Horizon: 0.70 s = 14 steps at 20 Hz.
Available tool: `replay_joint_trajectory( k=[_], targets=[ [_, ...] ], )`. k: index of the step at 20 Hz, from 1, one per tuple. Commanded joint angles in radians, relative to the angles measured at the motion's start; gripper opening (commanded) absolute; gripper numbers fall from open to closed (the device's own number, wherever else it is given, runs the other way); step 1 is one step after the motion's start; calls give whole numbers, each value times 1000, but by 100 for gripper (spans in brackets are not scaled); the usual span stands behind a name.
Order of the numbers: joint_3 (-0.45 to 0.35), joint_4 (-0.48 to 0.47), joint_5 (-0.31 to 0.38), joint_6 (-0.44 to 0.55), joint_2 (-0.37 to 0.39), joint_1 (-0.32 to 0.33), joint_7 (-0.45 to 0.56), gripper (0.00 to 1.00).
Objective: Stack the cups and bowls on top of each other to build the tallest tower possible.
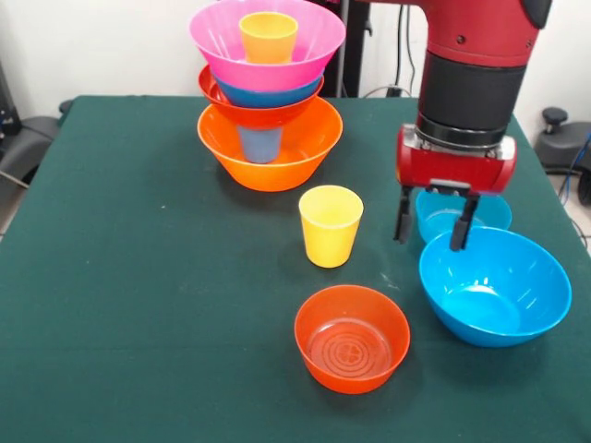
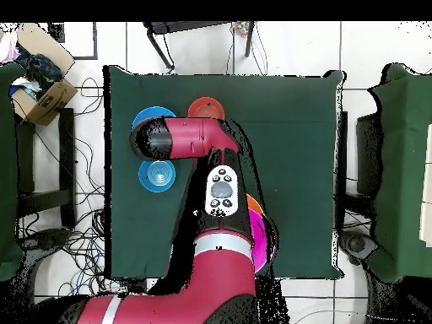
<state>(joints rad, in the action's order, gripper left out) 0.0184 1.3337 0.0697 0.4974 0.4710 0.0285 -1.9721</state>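
Green cloth table (image 1: 138,277), white wall (image 1: 102,46), tiled floor (image 2: 84,84), cardboard box (image 2: 42,80)

The tower (image 1: 269,101) stands behind a lone cup (image 1: 330,224); one bowl (image 1: 352,338) sits before it, two bowls (image 1: 494,285) to its right.

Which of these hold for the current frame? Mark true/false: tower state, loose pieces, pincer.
1. The tower has the big orange bowl as its base. True.
2. The yellow cup sits inside the pink bowl. False: it stands upright, alone on the table; the pink bowl holds an orange cup.
3. The pincer is open and empty. True: it hangs above the blue bowls.
4. The loose red-orange bowl is upside down. False: it sits upright, opening up.
5. A blue cup stands inside the tower's base bowl. True.
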Motion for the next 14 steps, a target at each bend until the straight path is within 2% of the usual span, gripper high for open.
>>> replay_joint_trajectory(
  k=[1, 14],
  targets=[
    [-23, 52, -33, -110, -40, -29, -210, 100],
    [-18, 50, -76, -110, -47, -34, -204, 100]
  ],
)
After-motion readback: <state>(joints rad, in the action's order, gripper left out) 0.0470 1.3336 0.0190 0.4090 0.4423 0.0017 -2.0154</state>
